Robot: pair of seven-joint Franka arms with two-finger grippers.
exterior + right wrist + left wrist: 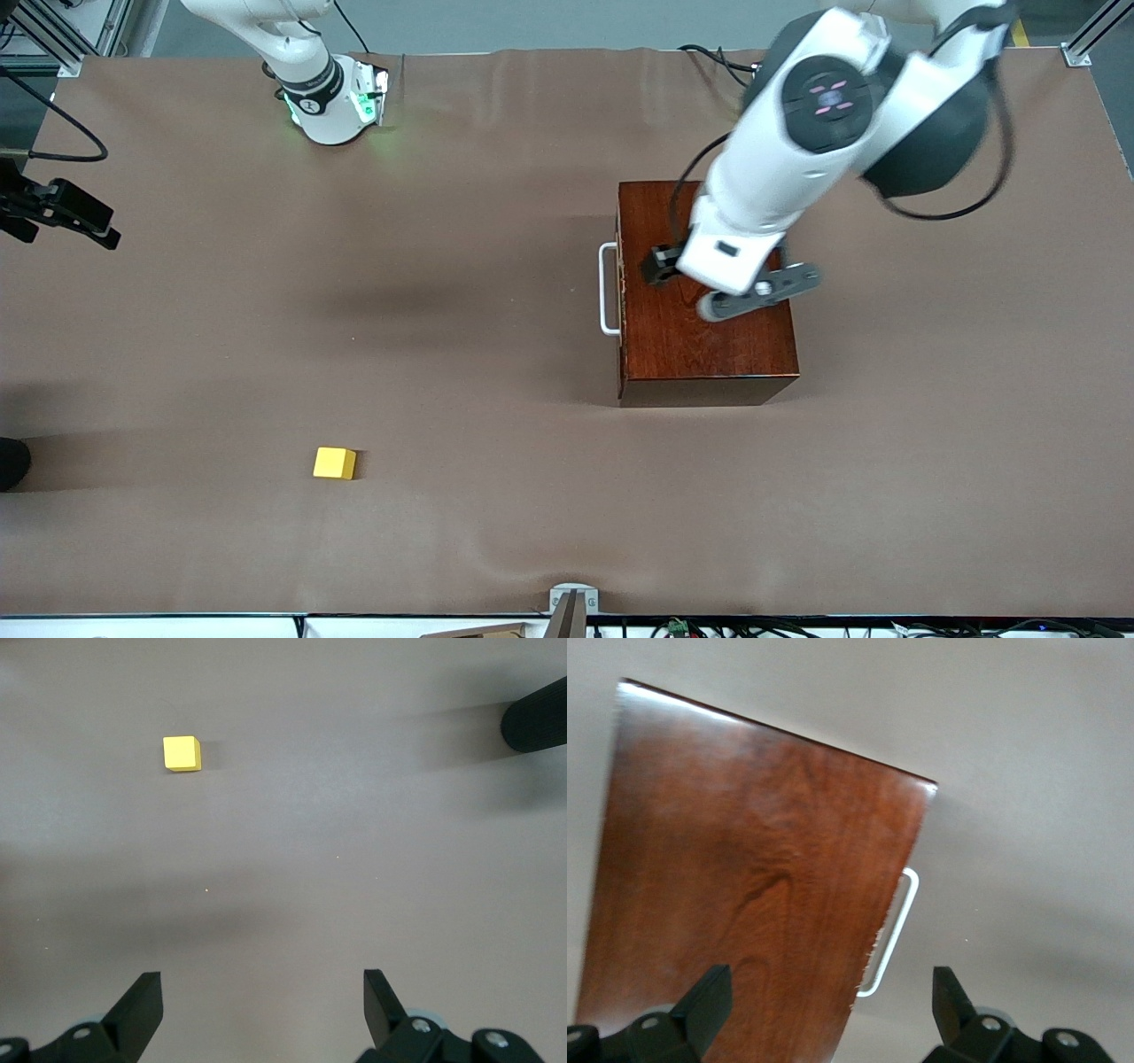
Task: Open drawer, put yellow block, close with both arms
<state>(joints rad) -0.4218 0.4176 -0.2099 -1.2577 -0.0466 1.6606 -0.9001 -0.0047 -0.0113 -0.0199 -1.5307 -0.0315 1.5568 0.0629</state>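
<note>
The wooden box (700,328) sits on the brown bench (461,354) toward my left arm's end, its long axis running from the bases' edge toward the front camera. Its drawer (622,292) is shut flush, and its front faces my right arm's end of the bench, with the white loop handle (607,289) standing out from that face, its bar parallel to the box's long axis.

My left arm (797,151) comes in from its base and bends down over the box lid, forearm sloping toward the handle edge. My left hand (833,1010) hangs over the lid near that edge, not touching the handle; its fingers (704,1005) are spread wide apart with nothing between them. The front view hides most of this hand under the wrist, while the left wrist view shows both fingertips, the glossy lid and the handle together.

The yellow block (334,462) lies on the bench well apart from the box, nearer to the front camera and toward my right arm's end.

My right hand (264,1010) is up over bare bench, fingers parted and empty, with the block ahead of it in the right wrist view. The front view shows my right arm's base (332,97) and, at the left edge, this hand's fingers.
</note>
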